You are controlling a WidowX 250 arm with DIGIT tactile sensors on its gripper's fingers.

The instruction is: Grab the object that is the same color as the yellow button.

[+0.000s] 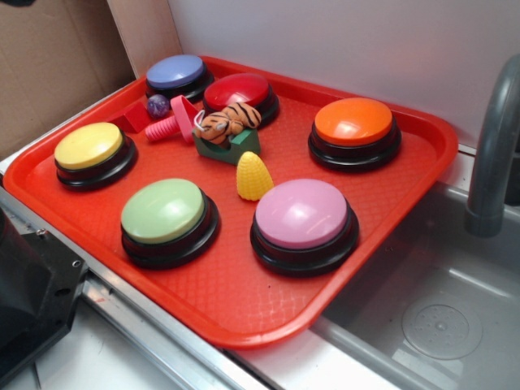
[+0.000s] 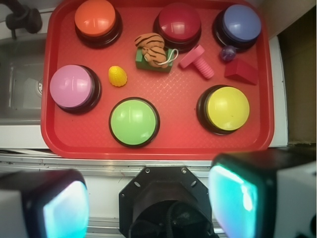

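Red tray (image 1: pixel 406 175): corn cob (image 1: pixel 253 176) among green button (image 1: pixel 166 213), pink button (image 1: pixel 302 218), tiger toy (image 1: pixel 227 122).

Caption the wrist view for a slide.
Open gripper hangs over a red tray; corn cob between pink and green buttons.

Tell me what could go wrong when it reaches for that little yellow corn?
The corn is small and cone-shaped, so it could slip out as the jaws close. It also sits near the pink button and the green button, so a slightly off descent might bump one. The tiger toy just behind it could be nudged too.
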